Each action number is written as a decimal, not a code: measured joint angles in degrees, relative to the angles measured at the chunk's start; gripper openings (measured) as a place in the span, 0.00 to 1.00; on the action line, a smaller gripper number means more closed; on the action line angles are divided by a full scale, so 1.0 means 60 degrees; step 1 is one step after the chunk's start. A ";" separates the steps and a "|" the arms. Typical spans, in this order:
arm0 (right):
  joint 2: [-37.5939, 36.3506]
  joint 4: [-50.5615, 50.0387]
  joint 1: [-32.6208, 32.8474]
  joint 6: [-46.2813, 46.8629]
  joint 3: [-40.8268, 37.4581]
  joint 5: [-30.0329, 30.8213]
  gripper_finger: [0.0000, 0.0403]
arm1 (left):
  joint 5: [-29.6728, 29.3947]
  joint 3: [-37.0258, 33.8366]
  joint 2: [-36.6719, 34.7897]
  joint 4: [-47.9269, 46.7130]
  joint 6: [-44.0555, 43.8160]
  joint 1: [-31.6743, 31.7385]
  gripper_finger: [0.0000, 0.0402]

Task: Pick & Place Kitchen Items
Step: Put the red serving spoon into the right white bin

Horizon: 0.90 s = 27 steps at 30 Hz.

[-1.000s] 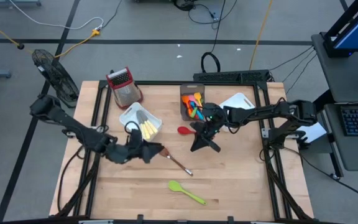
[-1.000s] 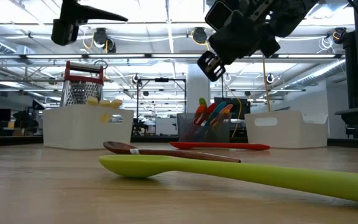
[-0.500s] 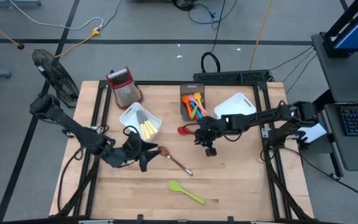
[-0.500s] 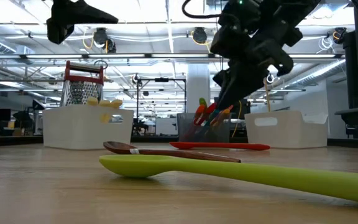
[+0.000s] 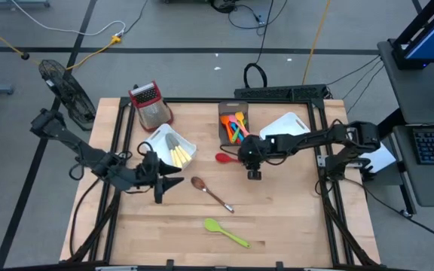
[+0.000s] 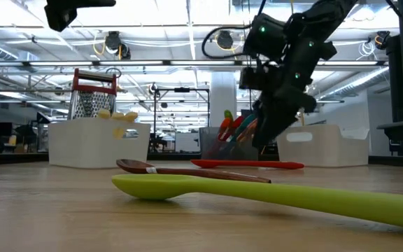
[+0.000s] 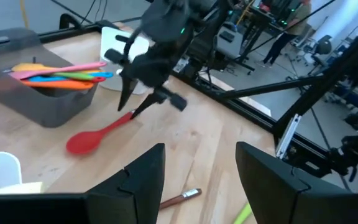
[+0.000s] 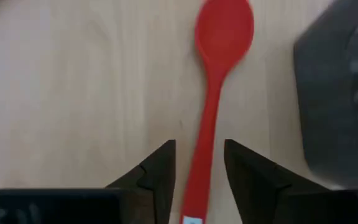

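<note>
Right wrist view shows the right gripper [image 8: 197, 171] lowered and now parted astride the red spoon's [image 8: 219, 68] handle on the desk [image 8: 73, 93], ready to clench; left gripper [image 5: 159, 181] waits released.

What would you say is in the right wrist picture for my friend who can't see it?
The right hand points down at a red spoon lying flat on the wooden table. Its two dark fingers are open, one on each side of the spoon's handle. A dark grey bin sits at the edge.
</note>
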 joint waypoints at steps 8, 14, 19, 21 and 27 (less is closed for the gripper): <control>0.0147 0.0021 0.0012 -0.0005 -0.0002 0.0441 0.44 | 0.0099 0.0000 -0.0163 -0.0136 0.0130 -0.0004 0.50; 0.0147 -0.0560 0.0022 0.0328 0.0001 0.0474 0.52 | 0.0487 0.0000 -0.0139 -0.0139 0.0050 0.0004 0.50; 0.0147 -0.0851 0.0269 0.0389 -0.0002 0.1032 0.53 | 0.0490 0.0000 -0.0139 -0.0136 0.0070 0.0001 0.50; 0.0146 -0.0863 0.0486 0.0225 -0.0002 0.1228 0.52 | 0.0490 0.0000 -0.0139 -0.0139 0.0145 0.0004 0.50; 0.0145 -0.0943 0.1142 0.0238 0.0206 0.1208 0.53 | 0.0487 0.0000 -0.0139 -0.0132 0.0258 0.0004 0.50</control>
